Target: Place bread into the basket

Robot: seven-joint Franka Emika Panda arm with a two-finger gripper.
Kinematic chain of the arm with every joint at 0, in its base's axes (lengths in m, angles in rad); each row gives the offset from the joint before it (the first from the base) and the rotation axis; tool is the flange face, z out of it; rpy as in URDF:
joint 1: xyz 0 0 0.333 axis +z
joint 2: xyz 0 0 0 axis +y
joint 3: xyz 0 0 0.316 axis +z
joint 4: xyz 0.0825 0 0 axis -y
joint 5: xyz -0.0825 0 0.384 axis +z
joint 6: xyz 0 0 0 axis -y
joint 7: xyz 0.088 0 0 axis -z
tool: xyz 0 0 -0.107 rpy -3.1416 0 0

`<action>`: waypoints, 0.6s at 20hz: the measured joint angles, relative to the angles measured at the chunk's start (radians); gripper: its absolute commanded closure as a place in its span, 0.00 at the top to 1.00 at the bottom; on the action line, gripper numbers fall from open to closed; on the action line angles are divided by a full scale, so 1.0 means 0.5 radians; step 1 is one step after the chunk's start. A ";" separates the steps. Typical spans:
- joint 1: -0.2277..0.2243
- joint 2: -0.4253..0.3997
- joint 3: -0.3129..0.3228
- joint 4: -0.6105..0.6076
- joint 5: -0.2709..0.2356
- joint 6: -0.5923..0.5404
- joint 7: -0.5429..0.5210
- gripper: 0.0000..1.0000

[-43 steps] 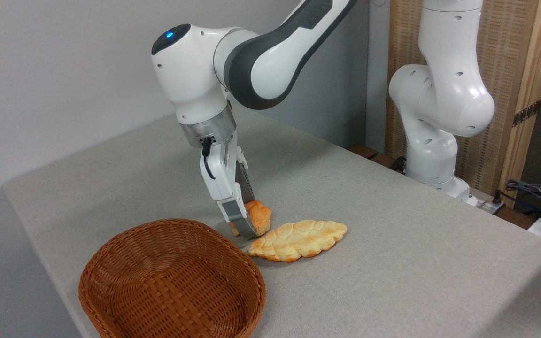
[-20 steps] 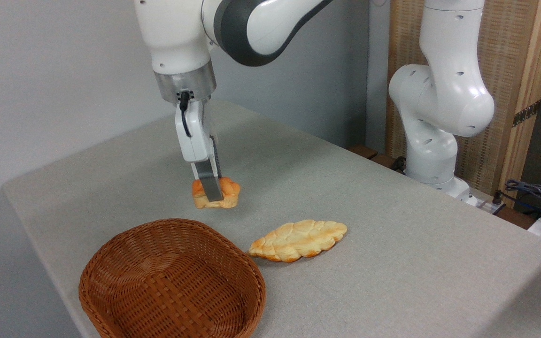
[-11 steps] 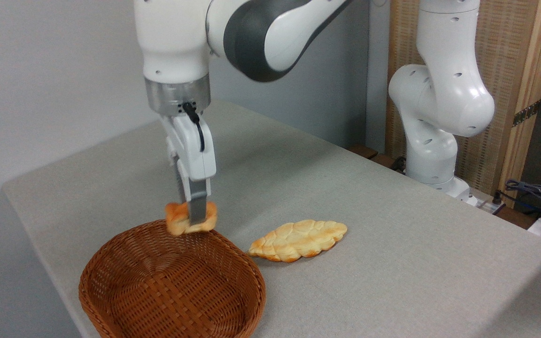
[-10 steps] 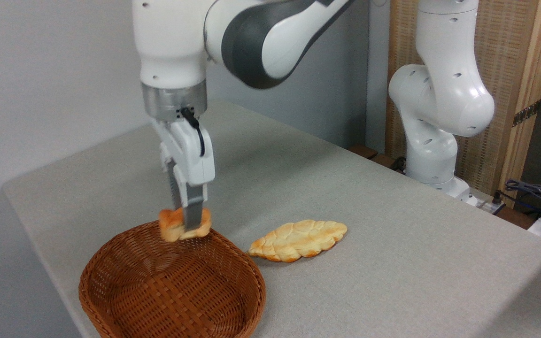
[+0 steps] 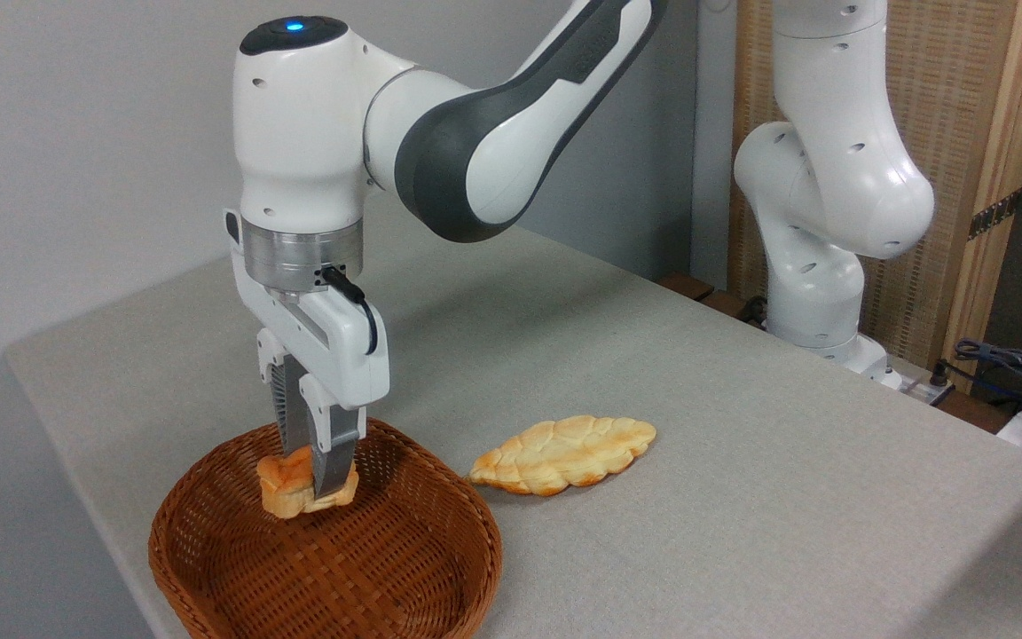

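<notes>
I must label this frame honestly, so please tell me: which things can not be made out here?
- Whether the bun rests on the basket floor or hangs above it: one camera angle cannot settle it.
- Middle of the bun: covered by the gripper, jaws shut on it.
- Basket's near rim: cut off by the bottom edge.
- Underside of the braided loaf: faces the table.

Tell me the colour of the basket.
Reddish-brown woven wicker basket, seen in the fixed camera view.
</notes>
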 measured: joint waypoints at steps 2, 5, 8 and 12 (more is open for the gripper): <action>0.000 0.000 0.000 0.002 0.000 0.000 0.000 1.00; 0.000 0.000 0.000 0.007 0.000 0.000 0.000 1.00; 0.000 -0.016 0.000 0.017 -0.001 0.000 -0.023 1.00; -0.001 -0.107 -0.001 0.045 0.007 -0.197 -0.148 1.00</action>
